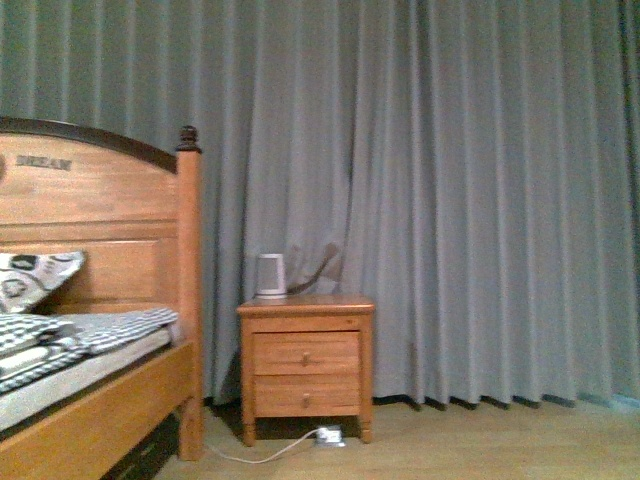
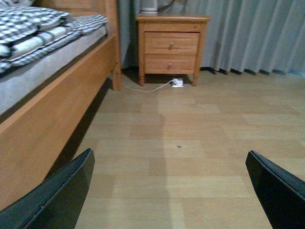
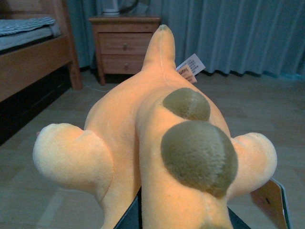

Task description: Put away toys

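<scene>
Right gripper: only dark finger parts show under the toy; judged clenched on its underside, since the toy sits clear of the floor. The toy fills the near view, tag at its far end.

Left gripper: fingers spread wide, nothing between them, low over bare floor beside the bed.

Outward: nightstand far, right of the bed, cable at its foot. No bin or box in view.

Recommendation: the soft body will sag and may slip, so clamp firmly and carry level. The toy blocks the right wrist view; steer by the front view. Pass well clear of the bed frame and cable, with the free left arm ready as support
</scene>
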Motion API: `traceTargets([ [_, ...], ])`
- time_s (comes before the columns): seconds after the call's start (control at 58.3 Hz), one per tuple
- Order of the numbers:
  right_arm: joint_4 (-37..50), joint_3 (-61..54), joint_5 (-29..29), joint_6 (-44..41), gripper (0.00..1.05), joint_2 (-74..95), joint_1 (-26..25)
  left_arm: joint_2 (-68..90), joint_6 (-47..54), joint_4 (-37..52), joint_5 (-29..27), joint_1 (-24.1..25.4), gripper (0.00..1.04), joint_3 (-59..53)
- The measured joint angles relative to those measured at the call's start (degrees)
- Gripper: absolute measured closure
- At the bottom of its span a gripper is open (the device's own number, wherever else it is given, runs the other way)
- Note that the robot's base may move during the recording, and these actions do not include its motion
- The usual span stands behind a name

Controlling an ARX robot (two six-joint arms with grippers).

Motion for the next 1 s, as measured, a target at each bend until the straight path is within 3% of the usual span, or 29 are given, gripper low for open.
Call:
traceTargets([
  [0.995, 0.0, 0.0, -0.2, 0.0, 0.98, -0.1, -0.1, 0.0, 0.0, 0.0, 0.0, 0.0, 0.06, 0.0],
])
